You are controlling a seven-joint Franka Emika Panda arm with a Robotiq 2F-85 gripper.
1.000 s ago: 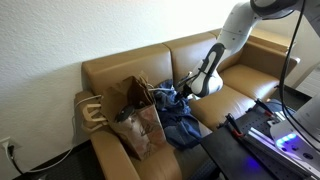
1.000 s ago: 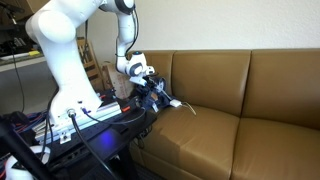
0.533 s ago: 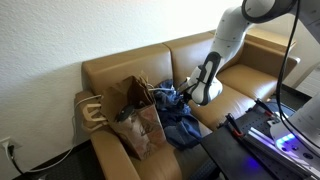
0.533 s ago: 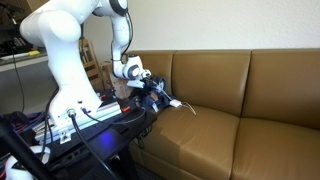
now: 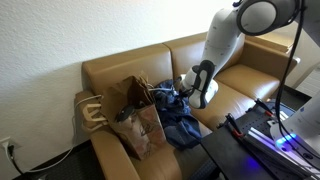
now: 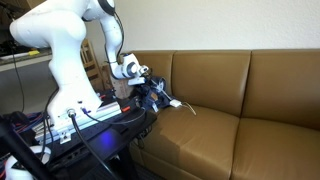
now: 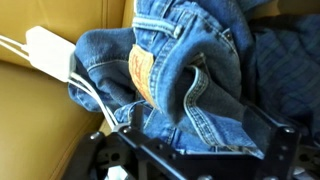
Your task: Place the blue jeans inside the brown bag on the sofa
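The blue jeans (image 5: 176, 116) lie beside the brown bag (image 5: 137, 120) across the seat of the sofa (image 5: 243, 82); the bag stands upright on the cushion by the armrest. My gripper (image 5: 187, 92) hovers at the bunched denim beside the bag. In the wrist view the jeans (image 7: 190, 70) fill the frame, waistband and tan patch facing up. My gripper (image 7: 205, 138) is open, its two fingers (image 7: 285, 140) wide apart over a denim fold. From the opposite side, the gripper (image 6: 150, 93) sits on the jeans (image 6: 153, 102) at the sofa (image 6: 235, 100) end.
A white charger (image 7: 44, 49) with a white cable lies on the cushion beside the jeans. A black rig with blue lights (image 5: 262, 135) stands right in front of the sofa, also seen by the robot base (image 6: 85, 128). The bag's rope handles (image 5: 92, 110) stick out over the armrest.
The upper arm has swung toward the bag side while the gripper has edged a little closer to the jeans. The jaws stay open; the jeans and the bag have not moved.
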